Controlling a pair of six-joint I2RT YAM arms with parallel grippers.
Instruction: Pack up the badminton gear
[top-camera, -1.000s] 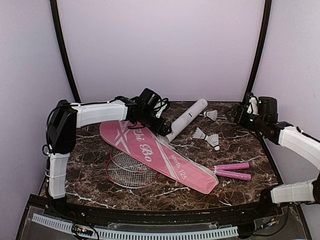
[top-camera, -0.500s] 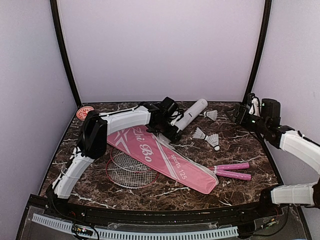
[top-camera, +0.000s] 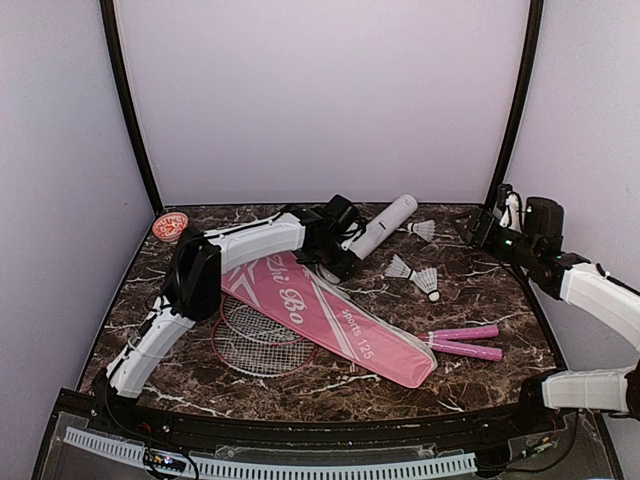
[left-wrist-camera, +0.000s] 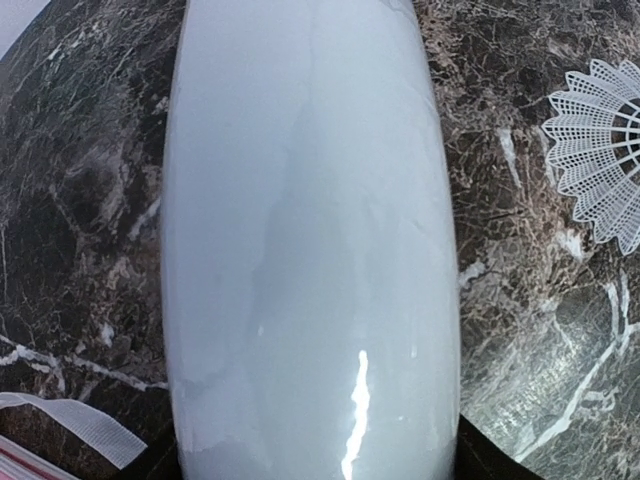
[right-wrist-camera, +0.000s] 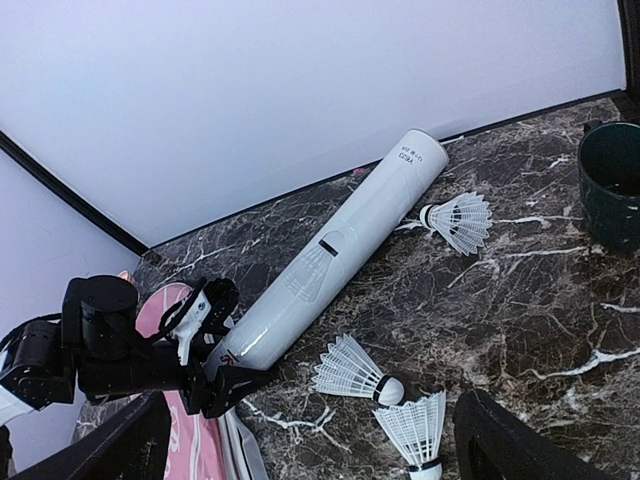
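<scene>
The long white tube lies slanted at the back of the marble table. My left gripper is closing on the tube's near end. In the left wrist view the tube fills the whole space between the fingers. Its red cap lies apart at the back left. Three white shuttlecocks lie right of the tube. The pink bag lies over two red-framed rackets, whose pink handles stick out to the right. My right gripper hovers open at the back right, holding nothing.
A dark green cup stands at the back right, close to my right gripper. The purple back wall and two black corner posts close in the table. The bag's white strap lies just left of the tube's near end.
My left arm swung right along the back, uncovering the red cap, and its jaws have narrowed around the tube's near end. The right arm barely moved.
</scene>
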